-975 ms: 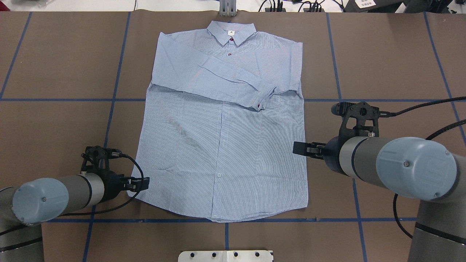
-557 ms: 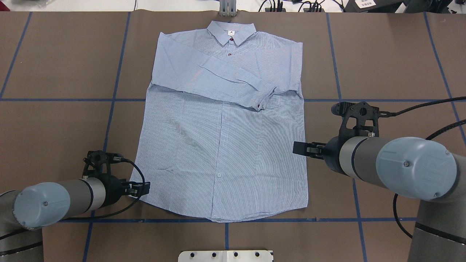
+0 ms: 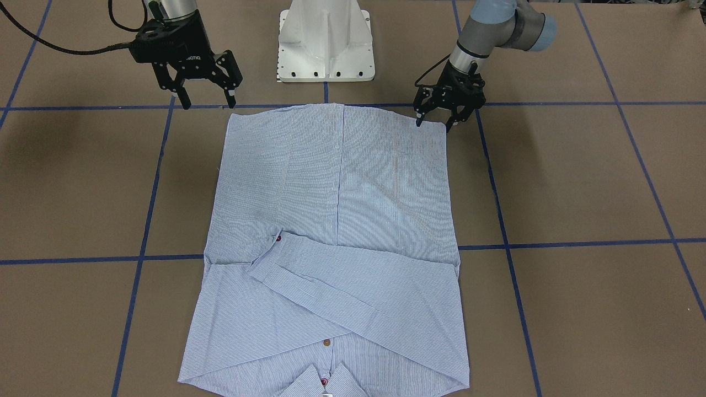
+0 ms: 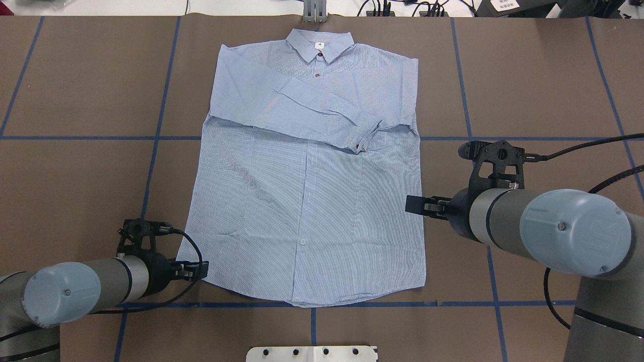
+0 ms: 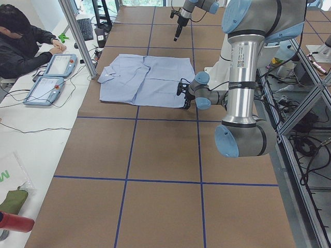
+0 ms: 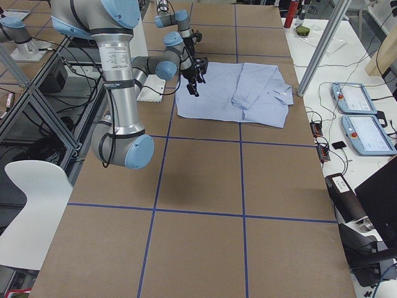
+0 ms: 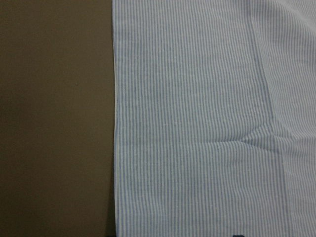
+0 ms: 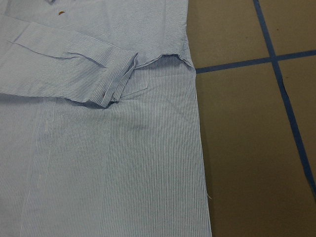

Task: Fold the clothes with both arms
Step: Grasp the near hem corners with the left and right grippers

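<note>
Your left claw, fingers apart, sits at the striped shirt's hem corner. Your right claw, also spread, hangs near the opposite side edge. Bare table lies outward of both.

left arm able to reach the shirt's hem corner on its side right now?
Probably yes. The left gripper is open right at that corner of the shirt, and nothing lies between them. Can't tell whether it touches the cloth.
</note>
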Available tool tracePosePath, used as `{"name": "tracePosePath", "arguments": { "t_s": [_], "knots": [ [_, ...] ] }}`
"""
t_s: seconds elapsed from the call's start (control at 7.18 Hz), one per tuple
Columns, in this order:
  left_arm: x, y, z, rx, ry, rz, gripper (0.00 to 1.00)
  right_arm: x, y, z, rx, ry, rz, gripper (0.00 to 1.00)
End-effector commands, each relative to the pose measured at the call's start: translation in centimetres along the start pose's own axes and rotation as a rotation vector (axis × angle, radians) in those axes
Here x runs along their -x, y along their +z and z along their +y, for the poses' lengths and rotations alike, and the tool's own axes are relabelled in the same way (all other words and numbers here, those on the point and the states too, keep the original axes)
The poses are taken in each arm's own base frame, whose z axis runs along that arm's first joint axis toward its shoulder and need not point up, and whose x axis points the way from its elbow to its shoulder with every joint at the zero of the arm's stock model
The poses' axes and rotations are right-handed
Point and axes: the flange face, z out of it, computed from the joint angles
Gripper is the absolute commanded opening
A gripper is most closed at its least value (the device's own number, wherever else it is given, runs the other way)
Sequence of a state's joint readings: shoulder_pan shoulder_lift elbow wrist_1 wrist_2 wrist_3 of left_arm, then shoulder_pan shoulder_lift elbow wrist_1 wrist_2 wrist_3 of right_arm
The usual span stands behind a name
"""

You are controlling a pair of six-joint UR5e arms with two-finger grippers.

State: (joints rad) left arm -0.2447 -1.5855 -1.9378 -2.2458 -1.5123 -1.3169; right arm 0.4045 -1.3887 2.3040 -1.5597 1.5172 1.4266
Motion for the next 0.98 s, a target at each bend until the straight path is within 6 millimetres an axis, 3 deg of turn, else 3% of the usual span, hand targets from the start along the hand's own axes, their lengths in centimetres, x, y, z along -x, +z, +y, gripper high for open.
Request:
{"name": "tracePosePath", "arguments": {
  "t_s": [0.0, 0.14, 0.56, 0.84],
  "knots": [
    [-0.1, -0.1, 0.0, -0.001, -0.01, 0.002, 0.16, 0.0, 0.0, 0.1, 0.002, -0.001, 0.001, 1.0],
    [0.1, -0.1, 0.0, -0.002, -0.01, 0.0, 0.0, 0.0, 0.1, 0.2, 0.005, -0.003, 0.002, 1.0],
    [-1.6, -2.5, -0.6, -0.012, -0.014, 0.054, 0.0, -1.9, 1.4, 3.1, 0.023, 0.019, -0.001, 1.0],
    [-2.4, -3.2, -0.9, -0.018, -0.015, 0.075, 0.0, -6.5, 2.3, 6.1, -0.012, 0.041, -0.052, 1.0]
  ]
}}
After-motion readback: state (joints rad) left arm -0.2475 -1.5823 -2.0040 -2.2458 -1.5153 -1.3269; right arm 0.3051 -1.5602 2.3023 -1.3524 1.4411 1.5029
